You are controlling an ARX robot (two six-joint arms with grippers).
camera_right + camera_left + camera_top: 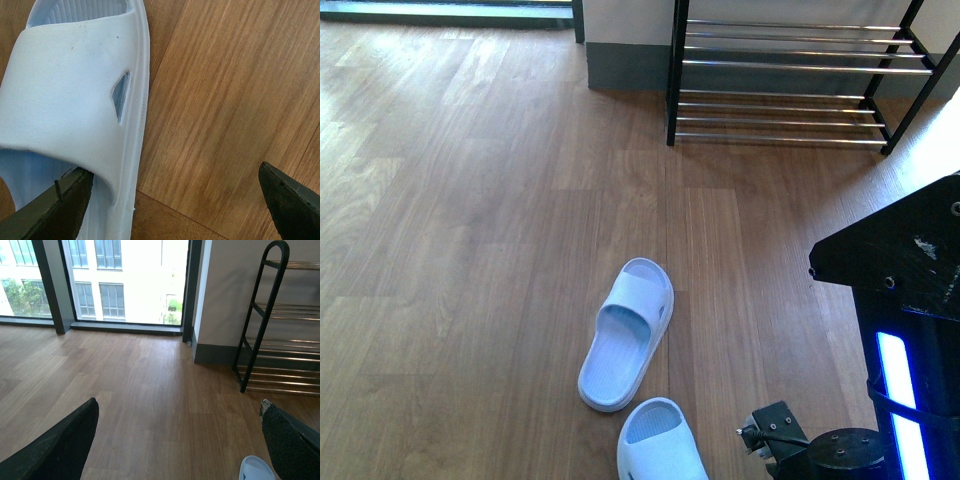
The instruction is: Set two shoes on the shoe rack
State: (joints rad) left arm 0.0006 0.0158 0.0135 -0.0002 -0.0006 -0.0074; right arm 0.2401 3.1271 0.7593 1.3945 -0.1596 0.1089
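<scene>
Our left gripper (179, 410) hangs with its jaws spread wide and nothing between them. The floor (140, 375) lies below it and the rack (280, 340) stands well ahead of it. Both slides lie on the floor and no rod of the rack carries a shoe, so we judge the task barely begun, with two lifts and two placings left.

The far slide (625, 340) lies flat, sole down. Its long axis runs on a slant, toe away from us and leaning toward the rack, heel toward our base. The near slide (660, 448) shows one end only, so we cannot tell its heading.

Our right gripper (175, 172) is open too, close over a strap (65, 100) that we take to be the near slide's. One finger (50, 210) sits at the strap's edge and the other is clear over bare wood. We cannot tell whether that finger touches.
</scene>
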